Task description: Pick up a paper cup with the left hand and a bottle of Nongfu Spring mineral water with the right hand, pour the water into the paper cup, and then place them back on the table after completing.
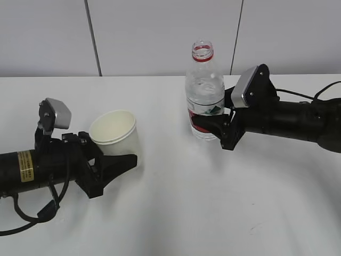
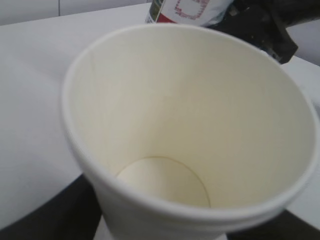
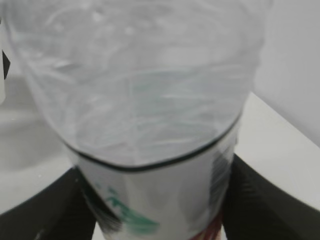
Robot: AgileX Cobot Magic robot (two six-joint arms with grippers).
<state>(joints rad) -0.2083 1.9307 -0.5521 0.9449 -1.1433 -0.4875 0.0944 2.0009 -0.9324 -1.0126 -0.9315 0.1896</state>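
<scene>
The white paper cup [image 1: 113,128] stands upright between the fingers of my left gripper [image 1: 123,152], which is shut on its lower part. In the left wrist view the cup [image 2: 190,125] fills the frame and its cream inside is empty. The Nongfu Spring bottle [image 1: 204,93] is upright with no cap and a red ring at the neck, and clear water shows inside. My right gripper [image 1: 205,122] is shut on its labelled waist. In the right wrist view the bottle [image 3: 150,100] sits between the black fingers [image 3: 40,210]. I cannot tell whether either rests on the table [image 1: 176,202].
The bottle's label [image 2: 187,10] and the right gripper [image 2: 260,25] show at the top of the left wrist view, just beyond the cup. A pale panelled wall [image 1: 160,32] stands behind the table. Black cables [image 1: 32,213] hang from the left arm.
</scene>
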